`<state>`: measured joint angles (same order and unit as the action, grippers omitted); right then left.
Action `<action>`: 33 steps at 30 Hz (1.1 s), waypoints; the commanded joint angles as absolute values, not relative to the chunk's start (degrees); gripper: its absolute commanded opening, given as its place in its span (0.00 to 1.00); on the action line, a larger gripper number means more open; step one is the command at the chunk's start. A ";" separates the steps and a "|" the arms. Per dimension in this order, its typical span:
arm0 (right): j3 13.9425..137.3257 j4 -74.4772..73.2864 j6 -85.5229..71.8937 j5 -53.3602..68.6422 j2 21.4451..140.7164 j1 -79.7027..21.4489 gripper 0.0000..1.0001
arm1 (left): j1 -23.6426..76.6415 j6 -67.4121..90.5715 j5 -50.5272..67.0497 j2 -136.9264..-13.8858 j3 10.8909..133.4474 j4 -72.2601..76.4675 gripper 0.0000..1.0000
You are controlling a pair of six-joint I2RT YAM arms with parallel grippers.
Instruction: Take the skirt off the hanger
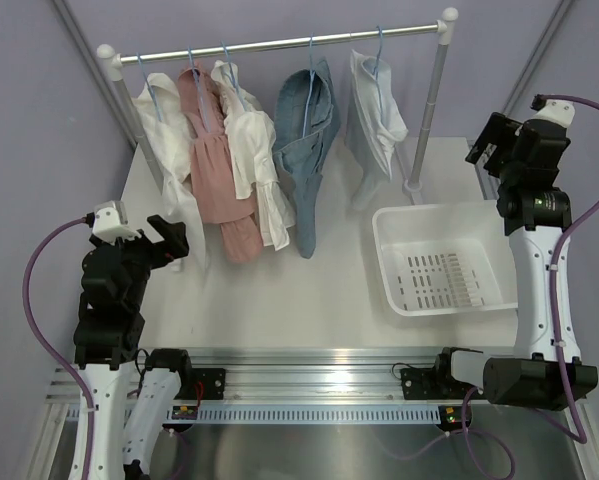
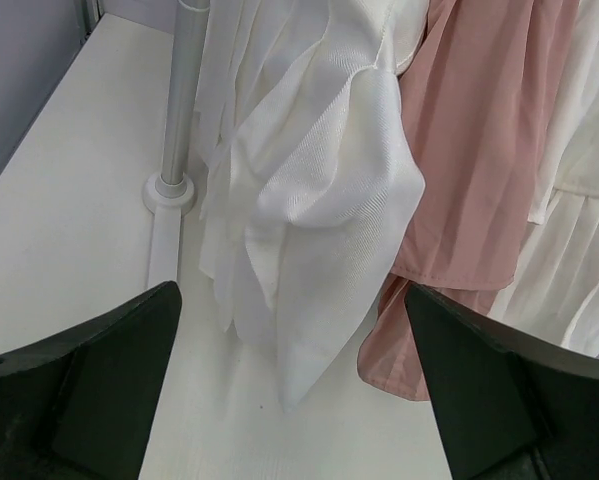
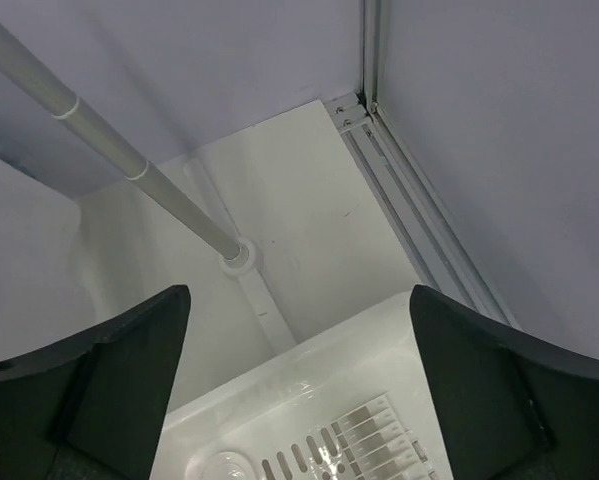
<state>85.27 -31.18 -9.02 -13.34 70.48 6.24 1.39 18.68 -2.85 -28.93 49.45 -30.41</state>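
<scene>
Before my left fingers (image 2: 99, 390), matt black plastic, hangs white cloth (image 2: 329, 200) of ribbed weave beside smooth pink cloth (image 2: 479, 150); the basket (image 3: 299, 385) is glossy white plastic.

this is a robotics lab test cell rather than a home or a shop. plain lilac panel walls (image 1: 19, 120) close in a white table (image 1: 309, 300) at the left, back and right, and bare aluminium struts (image 1: 79, 45) frame them. the right wrist view shows the same slotted metal profile (image 3: 371, 60) running up a corner. a left arm (image 1: 109, 290) and a right arm (image 1: 534, 270) are bolted to a slotted aluminium rail (image 1: 309, 385) along the near edge, with purple cables (image 1: 29, 290) looping off them. on the table stand a small clothes rail (image 1: 279, 43) on white posts, hung with a few garments on hangers (image 1: 311, 48), and a white plastic basket (image 1: 389, 235).
</scene>
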 commanded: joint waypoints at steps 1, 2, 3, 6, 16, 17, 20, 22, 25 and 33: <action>87.54 -26.99 -1.54 -5.50 70.32 6.15 1.00 | 1.06 19.51 -0.62 -29.18 51.24 -29.35 0.99; 87.45 -26.55 2.16 -1.88 70.31 6.15 1.00 | 1.05 19.69 -0.35 -29.27 51.33 -29.36 0.99; 87.36 -27.41 5.50 10.07 70.23 6.15 0.99 | 1.14 20.12 -0.35 -29.27 51.33 -29.36 0.99; 89.29 -37.23 24.99 32.60 71.19 5.72 1.00 | 1.14 20.83 2.46 -29.53 51.24 -29.44 0.99; 110.71 -43.34 4.60 42.83 87.43 -6.93 1.00 | 1.14 21.44 5.97 -29.97 52.38 -31.11 0.99; 112.57 -41.76 0.57 39.58 88.76 -8.94 0.99 | 1.06 21.45 6.41 -30.23 52.64 -31.37 0.99; 118.55 -39.99 -6.14 31.40 93.51 -12.64 0.99 | 1.14 21.53 6.77 -30.67 53.61 -31.99 0.99; 121.01 -38.59 -8.34 24.11 95.26 -14.14 0.99 | 1.14 21.53 6.68 -30.94 54.49 -32.69 0.99; 122.69 -35.08 -9.67 17.51 96.41 -15.20 0.94 | 1.05 21.97 6.16 -30.41 54.76 -33.40 0.99; 125.68 -33.23 -6.07 14.31 97.39 -15.21 0.88 | 1.14 23.99 4.92 -29.00 53.44 -32.70 0.99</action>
<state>123.44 -36.91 -6.48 15.88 98.24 -15.22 1.39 22.61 4.73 -29.43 52.40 -34.41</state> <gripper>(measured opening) 0.886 0.987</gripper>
